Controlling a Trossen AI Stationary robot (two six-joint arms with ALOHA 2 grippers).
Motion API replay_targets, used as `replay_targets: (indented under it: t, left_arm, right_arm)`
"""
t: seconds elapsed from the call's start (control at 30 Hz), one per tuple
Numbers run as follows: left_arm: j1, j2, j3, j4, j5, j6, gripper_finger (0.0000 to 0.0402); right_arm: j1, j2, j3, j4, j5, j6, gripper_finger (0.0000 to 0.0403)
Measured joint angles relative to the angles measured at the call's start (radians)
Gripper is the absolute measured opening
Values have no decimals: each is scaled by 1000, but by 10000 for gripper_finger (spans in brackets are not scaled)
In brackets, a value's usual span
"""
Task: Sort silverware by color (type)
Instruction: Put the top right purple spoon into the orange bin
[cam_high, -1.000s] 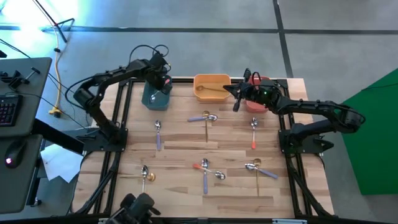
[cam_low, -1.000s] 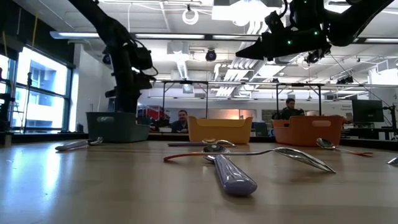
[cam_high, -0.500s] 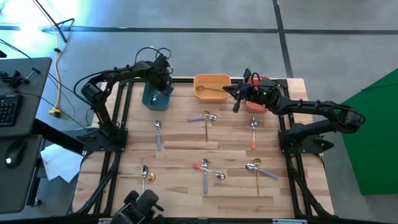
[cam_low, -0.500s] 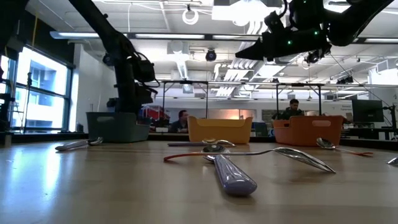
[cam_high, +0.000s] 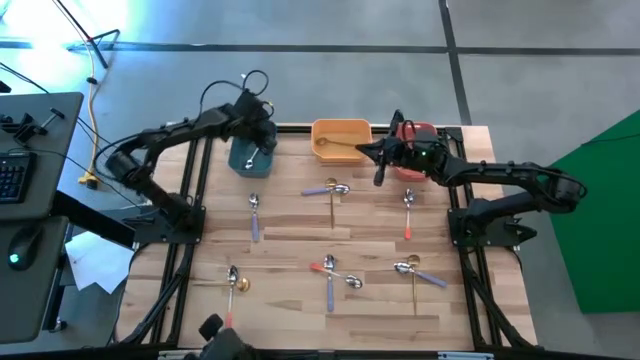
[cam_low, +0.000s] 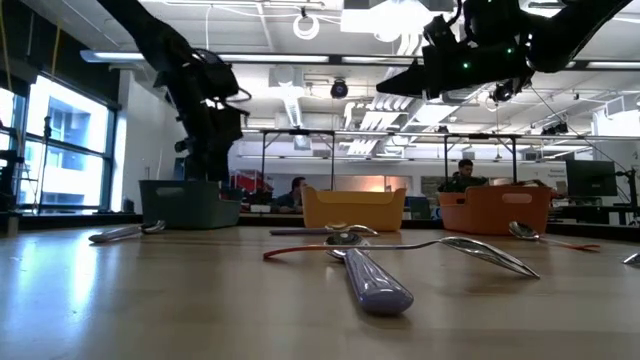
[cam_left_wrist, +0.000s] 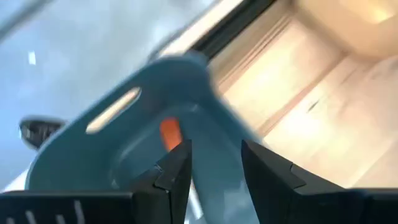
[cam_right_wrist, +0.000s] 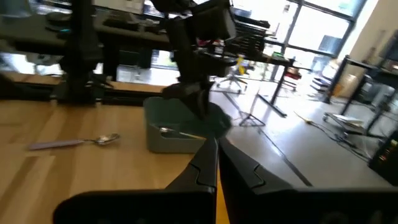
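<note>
My table (cam_high: 300, 225) is made of light wood planks and sits on a black metal frame (cam_high: 190, 190). All around it the floor (cam_high: 330, 60) is smooth and grey, with dark lines across it. Off to one side I see a dark desk (cam_high: 30, 200) with a keyboard (cam_high: 12, 178) on it, and a yellow cable (cam_high: 93, 120) lies on the floor nearby. On the other side there is a big green sheet (cam_high: 600, 220). Looking across my table, the room is large and bright. Long lights (cam_low: 300, 60) hang from the white ceiling. A tall window (cam_low: 70, 150) lets in daylight. Far back, two people (cam_low: 465, 172) sit at desks.
</note>
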Motion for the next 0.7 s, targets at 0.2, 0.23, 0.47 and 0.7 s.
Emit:
replay_targets:
  t: [0.2,0.23,0.47,0.7]
  left_arm:
    - [-112,-198,-223,251,3,-7,116]
    - [-131,-227,-260,301,4,-8,115]
    - [-250,-370,-491,592,21,-8,115]
    - [-321,-421,-603,680,94,-19,115]
  right_arm:
    - [69,9,61,-123,0,-25,1]
    - [80,16,76,-167,1,-25,4]
    - [113,84,131,-404,48,20,64]
    - [125,209,162,-521,47,92,151]
